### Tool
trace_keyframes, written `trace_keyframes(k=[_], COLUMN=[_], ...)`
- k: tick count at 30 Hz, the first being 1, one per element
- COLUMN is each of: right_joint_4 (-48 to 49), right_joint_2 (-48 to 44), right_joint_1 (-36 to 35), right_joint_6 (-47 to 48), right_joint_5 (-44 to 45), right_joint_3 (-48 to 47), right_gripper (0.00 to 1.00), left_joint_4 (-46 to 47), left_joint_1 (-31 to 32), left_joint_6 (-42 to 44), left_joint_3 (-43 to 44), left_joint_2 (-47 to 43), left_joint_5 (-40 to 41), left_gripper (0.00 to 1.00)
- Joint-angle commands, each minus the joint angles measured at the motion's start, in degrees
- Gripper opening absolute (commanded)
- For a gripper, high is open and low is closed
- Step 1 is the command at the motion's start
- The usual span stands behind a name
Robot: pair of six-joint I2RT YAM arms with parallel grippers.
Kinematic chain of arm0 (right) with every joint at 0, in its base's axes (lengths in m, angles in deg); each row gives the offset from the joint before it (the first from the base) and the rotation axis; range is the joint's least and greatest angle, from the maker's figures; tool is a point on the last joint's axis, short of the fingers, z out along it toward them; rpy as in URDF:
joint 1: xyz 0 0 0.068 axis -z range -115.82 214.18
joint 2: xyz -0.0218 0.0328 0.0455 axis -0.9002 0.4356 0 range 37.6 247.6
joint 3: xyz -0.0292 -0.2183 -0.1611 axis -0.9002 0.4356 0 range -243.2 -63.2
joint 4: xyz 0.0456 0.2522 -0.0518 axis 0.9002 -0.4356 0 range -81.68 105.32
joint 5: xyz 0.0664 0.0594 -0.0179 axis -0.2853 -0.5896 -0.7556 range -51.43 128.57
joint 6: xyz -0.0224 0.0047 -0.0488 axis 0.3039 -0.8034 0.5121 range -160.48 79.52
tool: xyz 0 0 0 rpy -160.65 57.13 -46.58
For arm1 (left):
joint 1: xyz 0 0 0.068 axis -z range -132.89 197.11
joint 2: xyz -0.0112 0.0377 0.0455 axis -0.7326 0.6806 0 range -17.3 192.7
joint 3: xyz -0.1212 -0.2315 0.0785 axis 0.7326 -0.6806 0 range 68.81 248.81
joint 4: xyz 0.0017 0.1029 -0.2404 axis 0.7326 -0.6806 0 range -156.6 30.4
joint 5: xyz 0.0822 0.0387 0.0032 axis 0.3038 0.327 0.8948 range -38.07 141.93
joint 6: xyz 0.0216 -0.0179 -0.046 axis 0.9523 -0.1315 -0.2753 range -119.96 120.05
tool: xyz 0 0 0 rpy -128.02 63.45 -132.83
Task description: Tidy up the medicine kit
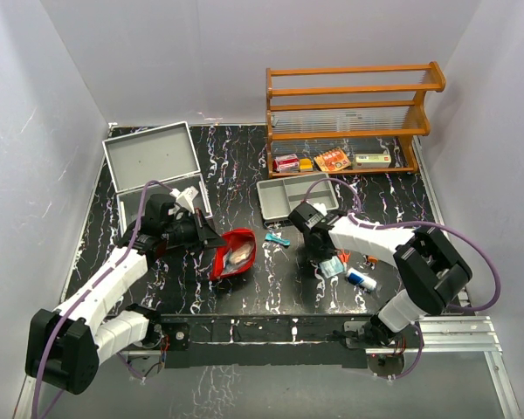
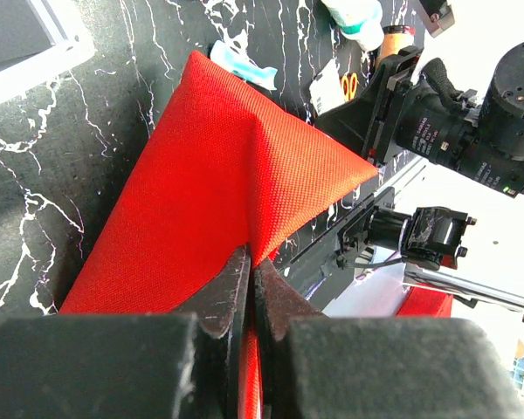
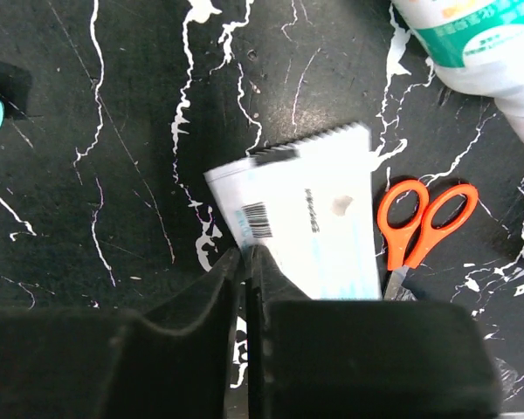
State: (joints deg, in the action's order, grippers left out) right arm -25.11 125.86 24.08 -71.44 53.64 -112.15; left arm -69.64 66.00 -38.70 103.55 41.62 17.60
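A red fabric medicine pouch lies open near the table's middle, with items inside. My left gripper is shut on the pouch's edge; in the left wrist view the red cloth is pinched between the fingers. My right gripper is shut on the edge of a white and light-blue sachet, also visible in the top view. Orange-handled scissors lie right of the sachet. A white bottle with a teal band lies beyond; in the top view it is by the right arm.
A grey divided tray sits behind the right gripper. An open metal case stands at the back left. A wooden shelf holds small boxes at the back right. A light-blue item lies between pouch and tray.
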Motion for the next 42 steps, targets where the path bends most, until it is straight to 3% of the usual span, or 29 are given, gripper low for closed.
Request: trace_keyframes(k=[1, 8, 14, 18, 23, 28, 37, 42], right_joint_4=[1.84, 3.67, 8.62, 7.98, 2.89, 0.01, -0.18, 3.46], right_joint_2=[1.03, -3.0, -8.02, -8.55, -4.86, -0.65, 6.35, 8.59], right_joint_1=[-0.05, -0.14, -0.15, -0.1, -2.43, -5.96, -7.27, -7.27], right_joint_6=[1.25, 0.21, -3.57, -5.78, -4.23, -4.1, -4.98, -4.93], right_joint_5=[-1.31, -4.21, -15.26, -12.42, -6.03, -1.43, 3.02, 0.22], right_joint_3=[0.4, 0.48, 1.05, 0.37, -2.67, -5.57, -6.22, -2.73], right_gripper=[0.02, 0.0, 0.0, 0.0, 0.29, 0.35, 0.31, 0.09], left_joint_4=[-0.15, -0.63, -0.77, -0.59, -0.93, -0.75, -1.33, -1.3], left_joint_1=[0.18, 0.21, 0.19, 0.2, 0.22, 0.22, 0.18, 0.23], left_joint_6=[0.6, 0.42, 0.38, 0.41, 0.88, 0.87, 1.52, 1.54], left_joint_3=[0.47, 0.58, 0.75, 0.94, 0.97, 1.11, 1.35, 1.52], left_joint_2=[-2.12, -2.54, -2.22, -1.93, -1.89, -1.5, -1.43, -1.22], left_joint_5=[-1.64, -1.28, -1.13, -1.17, -1.14, -1.15, -1.18, -1.28], left_gripper=[0.0, 0.0, 0.0, 0.0, 0.0, 0.0, 0.0, 0.0])
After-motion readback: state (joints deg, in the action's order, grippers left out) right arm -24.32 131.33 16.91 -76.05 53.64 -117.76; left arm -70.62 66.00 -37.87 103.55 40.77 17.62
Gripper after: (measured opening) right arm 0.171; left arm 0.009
